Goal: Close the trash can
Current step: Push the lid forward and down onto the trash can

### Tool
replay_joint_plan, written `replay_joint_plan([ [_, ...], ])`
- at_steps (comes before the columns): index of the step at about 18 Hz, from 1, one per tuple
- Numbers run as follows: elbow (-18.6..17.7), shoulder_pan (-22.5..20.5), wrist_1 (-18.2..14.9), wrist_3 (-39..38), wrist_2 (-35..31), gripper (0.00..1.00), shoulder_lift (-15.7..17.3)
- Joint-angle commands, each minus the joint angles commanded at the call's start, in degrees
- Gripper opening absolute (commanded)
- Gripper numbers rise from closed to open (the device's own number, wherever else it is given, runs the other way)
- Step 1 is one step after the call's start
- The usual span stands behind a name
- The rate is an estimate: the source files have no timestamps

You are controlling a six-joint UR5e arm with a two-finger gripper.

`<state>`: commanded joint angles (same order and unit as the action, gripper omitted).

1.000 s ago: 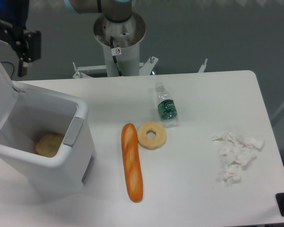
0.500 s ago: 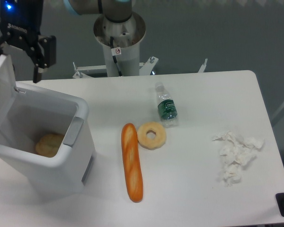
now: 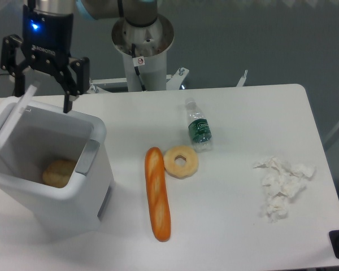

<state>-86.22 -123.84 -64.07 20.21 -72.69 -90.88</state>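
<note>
The white trash can (image 3: 56,195) stands at the table's left edge with its top open. Its lid (image 3: 8,121) stands up along the left rim, seen nearly edge-on and leaning over the opening. A grey latch (image 3: 86,157) sits on the right wall. My gripper (image 3: 42,96) hangs over the can's back rim, open, with the lid's upper corner just beside its left finger (image 3: 16,87). I cannot tell whether they touch. A round bread roll (image 3: 59,172) lies inside the can.
On the table lie a baguette (image 3: 157,193), a ring-shaped pastry (image 3: 181,161), a small water bottle (image 3: 199,127) and crumpled white tissue (image 3: 281,185) at the right. The arm's base column (image 3: 142,53) stands behind the table's far edge.
My gripper has moved right and down from the far left to above the can's back rim. The lid's top edge has swung right with it, so the lid now shows edge-on.
</note>
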Motion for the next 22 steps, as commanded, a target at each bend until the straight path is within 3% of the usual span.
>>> replay_joint_plan([
  [14,0.0,-0.88,0.26,3.34,-3.69,1.0,-5.62],
  [22,0.26,-1.93,2.11,3.96,-4.92,1.0,-8.26],
])
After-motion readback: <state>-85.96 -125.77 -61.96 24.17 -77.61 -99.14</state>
